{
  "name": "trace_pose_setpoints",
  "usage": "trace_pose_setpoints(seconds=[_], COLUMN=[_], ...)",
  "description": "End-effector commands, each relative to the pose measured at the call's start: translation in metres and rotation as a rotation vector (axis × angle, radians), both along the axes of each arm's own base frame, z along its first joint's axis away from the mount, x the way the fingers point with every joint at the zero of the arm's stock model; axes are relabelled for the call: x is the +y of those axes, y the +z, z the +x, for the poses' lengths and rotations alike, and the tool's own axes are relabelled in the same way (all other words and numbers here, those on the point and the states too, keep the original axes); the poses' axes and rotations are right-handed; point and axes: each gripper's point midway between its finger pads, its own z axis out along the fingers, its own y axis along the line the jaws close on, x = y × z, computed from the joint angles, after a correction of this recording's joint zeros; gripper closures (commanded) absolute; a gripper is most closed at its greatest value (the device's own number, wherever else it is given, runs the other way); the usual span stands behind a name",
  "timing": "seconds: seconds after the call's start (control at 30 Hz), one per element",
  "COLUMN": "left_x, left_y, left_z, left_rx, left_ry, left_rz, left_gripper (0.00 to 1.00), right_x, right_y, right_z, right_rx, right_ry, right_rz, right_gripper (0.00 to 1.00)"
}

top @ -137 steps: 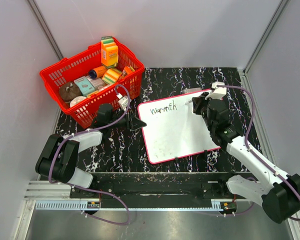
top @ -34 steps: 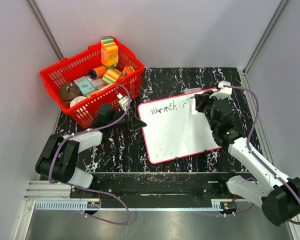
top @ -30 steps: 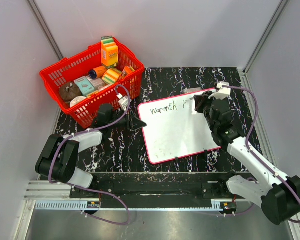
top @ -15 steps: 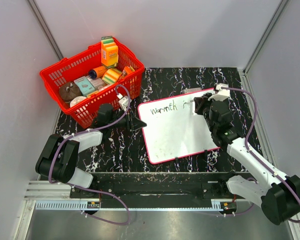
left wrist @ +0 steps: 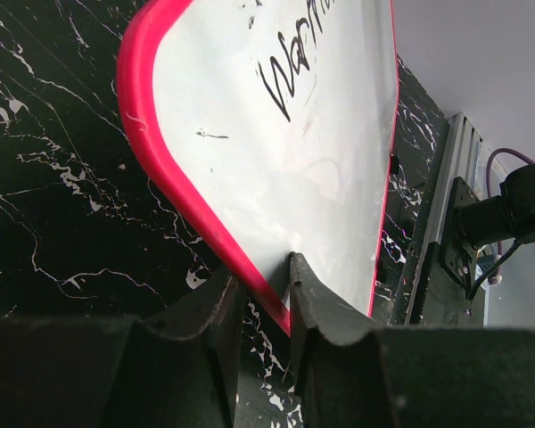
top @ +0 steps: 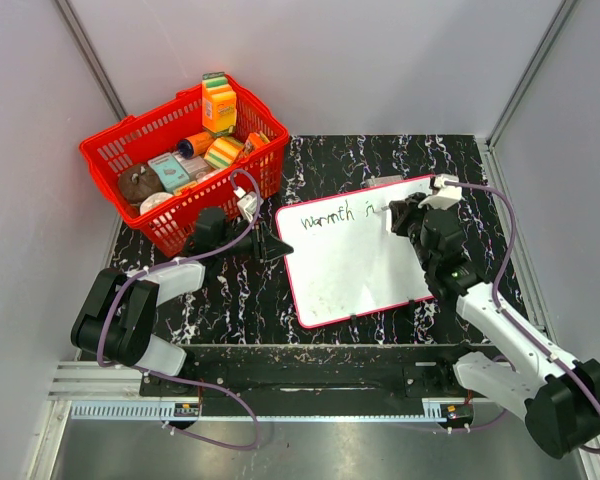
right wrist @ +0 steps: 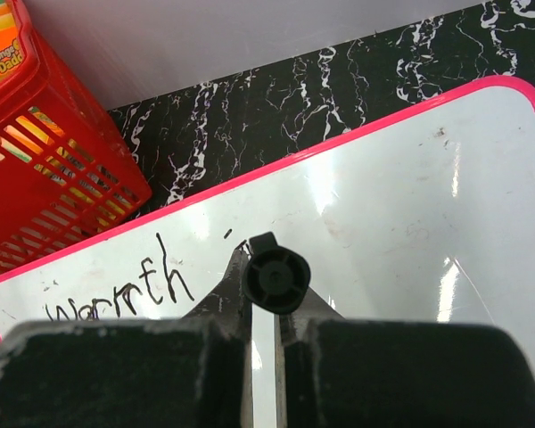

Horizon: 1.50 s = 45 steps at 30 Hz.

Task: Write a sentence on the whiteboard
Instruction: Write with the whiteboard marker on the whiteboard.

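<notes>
The scene is lit brightly and evenly from above; only soft shadows are cast. Glare patches are seen on the whiteboard in both wrist views, where the near fingers are rendered dark and blurred.

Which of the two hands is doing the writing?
The right hand: it grips the marker over the whiteboard. The left hand only pinches the board's edge.

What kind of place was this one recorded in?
Probably a robot test cell in a lab: two arms bolted to a rail, plain grey panel walls closing in a black marbled table, and props, a red basket of groceries and a whiteboard.
</notes>
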Motion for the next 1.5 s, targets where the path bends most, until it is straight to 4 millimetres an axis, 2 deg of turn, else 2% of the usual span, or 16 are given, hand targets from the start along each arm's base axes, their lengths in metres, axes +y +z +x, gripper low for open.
trace_pose_setpoints(seconds=[0.0, 0.3, 0.87, 1.47], left_x=[-0.003, -0.003, -0.003, -0.003], left_y=[-0.001, 0.0, 0.0, 0.0], left_z=[0.005, 0.005, 0.004, 0.004], left_rx=[-0.11, -0.111, -0.111, -0.114], left_ry=[-0.016, -0.015, -0.016, -0.018], left_rz=[0.056, 0.056, 0.056, 0.055], left_gripper=[1.0, 1.0, 1.0, 1.0], right_x=[-0.002, -0.006, -0.002, -0.014], right_y=[-0.011, -0.005, 0.021, 0.022], right_z=[-0.005, -0.001, 0.016, 0.019], right_rx=[0.031, 0.018, -0.039, -0.048], right_ry=[0.003, -0.022, -0.037, -0.093], right_rz=[0.002, -0.003, 0.009, 0.001], right_gripper=[1.0, 1.0, 1.0, 1.0])
